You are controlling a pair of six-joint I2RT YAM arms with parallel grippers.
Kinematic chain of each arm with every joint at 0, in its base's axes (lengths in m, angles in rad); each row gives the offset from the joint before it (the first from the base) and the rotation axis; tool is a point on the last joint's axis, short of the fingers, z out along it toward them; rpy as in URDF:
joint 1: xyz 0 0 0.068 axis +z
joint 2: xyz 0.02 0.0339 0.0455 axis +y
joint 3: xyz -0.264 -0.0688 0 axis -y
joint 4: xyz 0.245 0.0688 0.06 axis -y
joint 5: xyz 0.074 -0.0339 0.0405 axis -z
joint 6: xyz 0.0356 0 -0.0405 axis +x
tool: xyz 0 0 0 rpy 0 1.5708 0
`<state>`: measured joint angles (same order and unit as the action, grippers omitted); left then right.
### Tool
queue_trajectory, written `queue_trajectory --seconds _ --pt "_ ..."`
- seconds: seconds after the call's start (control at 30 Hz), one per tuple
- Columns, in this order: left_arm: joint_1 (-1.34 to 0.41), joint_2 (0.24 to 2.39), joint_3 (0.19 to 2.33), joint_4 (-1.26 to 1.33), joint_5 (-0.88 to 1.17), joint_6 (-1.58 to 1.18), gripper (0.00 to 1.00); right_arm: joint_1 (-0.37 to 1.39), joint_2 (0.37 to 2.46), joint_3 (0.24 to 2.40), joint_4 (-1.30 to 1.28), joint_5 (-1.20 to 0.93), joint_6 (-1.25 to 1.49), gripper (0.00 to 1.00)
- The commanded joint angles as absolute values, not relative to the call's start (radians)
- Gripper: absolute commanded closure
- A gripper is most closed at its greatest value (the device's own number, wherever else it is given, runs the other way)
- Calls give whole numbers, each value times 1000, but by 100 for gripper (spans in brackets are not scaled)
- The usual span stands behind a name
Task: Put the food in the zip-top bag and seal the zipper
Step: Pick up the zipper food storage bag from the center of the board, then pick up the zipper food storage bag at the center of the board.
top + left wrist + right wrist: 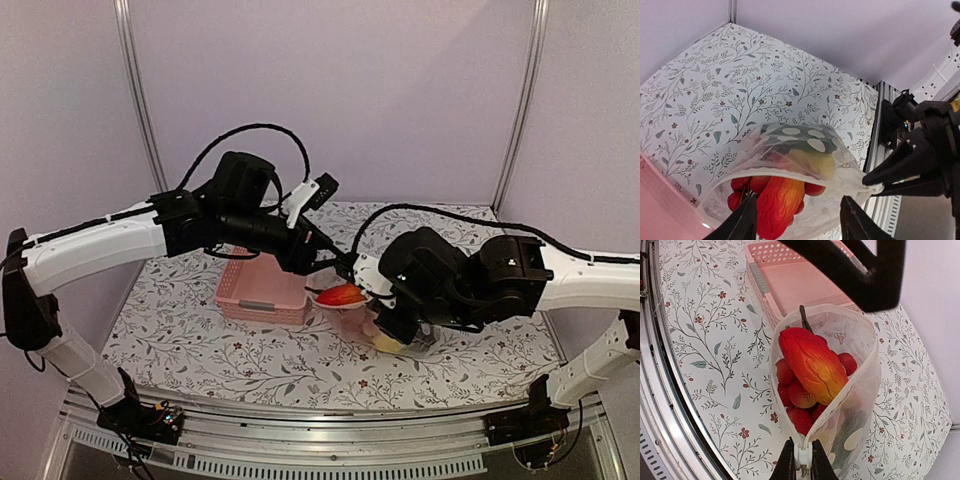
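Beside the pink basket [262, 298], your right gripper [800, 458] pinches the rim of the bag [860, 390], and your left gripper [800, 202] hangs open over the pepper [815, 365] lying inside the mouth: filling seems nearly done, so sealing probably comes next.

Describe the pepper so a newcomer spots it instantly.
Find the pink basket mid-table; just right of it the right claw pinches the mouth edge of a clear dotted zip-top bag. The pepper lies on top inside: long, tapered, red-to-orange, unlike the small round red fruits beneath.
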<state>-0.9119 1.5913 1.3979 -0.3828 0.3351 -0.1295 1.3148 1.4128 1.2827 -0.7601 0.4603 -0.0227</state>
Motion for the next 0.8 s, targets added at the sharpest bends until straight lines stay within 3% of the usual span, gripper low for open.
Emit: queue_trajectory --seconds 0.0,0.23,0.43,0.77 --pt "-900 1437 1253 -396 341 -82 43 1316 1343 1263 -770 419 -6 100" --pt "-914 1383 1110 -315 424 -39 40 1310 1265 1221 -777 344 29 100" --pt "-941 1489 1177 -326 367 73 39 1299 1225 1210 -812 334 46 100" --pt "-1003 1551 1238 -437 461 200 45 1267 1169 1196 -854 335 77 100"
